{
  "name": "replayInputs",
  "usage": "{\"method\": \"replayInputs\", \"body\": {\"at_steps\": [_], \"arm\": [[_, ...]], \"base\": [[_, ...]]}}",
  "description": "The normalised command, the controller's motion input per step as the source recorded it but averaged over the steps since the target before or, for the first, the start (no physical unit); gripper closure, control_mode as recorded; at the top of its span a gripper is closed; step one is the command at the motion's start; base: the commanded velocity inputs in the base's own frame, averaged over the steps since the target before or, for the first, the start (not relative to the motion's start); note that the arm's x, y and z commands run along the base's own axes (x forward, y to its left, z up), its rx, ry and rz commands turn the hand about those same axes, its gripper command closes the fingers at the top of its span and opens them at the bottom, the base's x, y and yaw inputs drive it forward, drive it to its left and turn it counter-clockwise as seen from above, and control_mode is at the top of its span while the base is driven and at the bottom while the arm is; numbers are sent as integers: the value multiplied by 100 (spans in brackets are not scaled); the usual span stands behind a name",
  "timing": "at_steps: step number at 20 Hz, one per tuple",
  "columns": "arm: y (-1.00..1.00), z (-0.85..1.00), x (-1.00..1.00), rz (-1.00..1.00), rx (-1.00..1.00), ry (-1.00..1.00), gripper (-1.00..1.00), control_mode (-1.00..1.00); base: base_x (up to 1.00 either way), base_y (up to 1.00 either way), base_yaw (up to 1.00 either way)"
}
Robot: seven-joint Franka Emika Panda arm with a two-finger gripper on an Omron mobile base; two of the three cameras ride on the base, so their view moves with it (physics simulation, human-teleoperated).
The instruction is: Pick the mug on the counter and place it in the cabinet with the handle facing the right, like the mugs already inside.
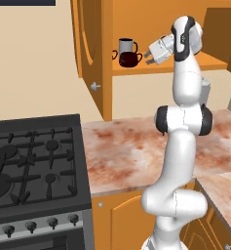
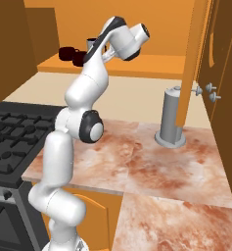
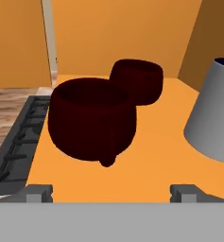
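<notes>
The cabinet (image 1: 161, 68) hangs open above the counter (image 1: 126, 151), its door (image 1: 90, 44) with a small silver knob swung out to the left in the left base view. To the left of the counter sits the black stove (image 1: 34, 161), and toward the back right of the counter stands a tall grey canister (image 2: 171, 117) with a knobbed lid. The white arm (image 1: 182, 122) reaches up from the base to the cabinet shelf. On that shelf a grey mug (image 1: 125, 46) stands at the back, with the dark mug (image 3: 92, 118) in front of it and a second dark mug (image 3: 137, 80) just behind, touching or nearly so. The gripper (image 1: 148, 56) hovers just beside the nearer dark mug, its fingertips (image 3: 38, 194) spread wide and holding nothing.
</notes>
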Motion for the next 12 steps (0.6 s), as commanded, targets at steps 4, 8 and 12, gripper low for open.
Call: {"method": "replayInputs", "body": {"at_steps": [4, 8, 12], "arm": [[-5, 2, -21, 0, 0, 0, -100, -100], [-7, 3, -27, 0, 0, 0, -100, -100], [-1, -2, -30, 0, 1, 0, -100, -100]], "base": [[0, 0, 0], [0, 0, 0], [0, 0, 0]]}}
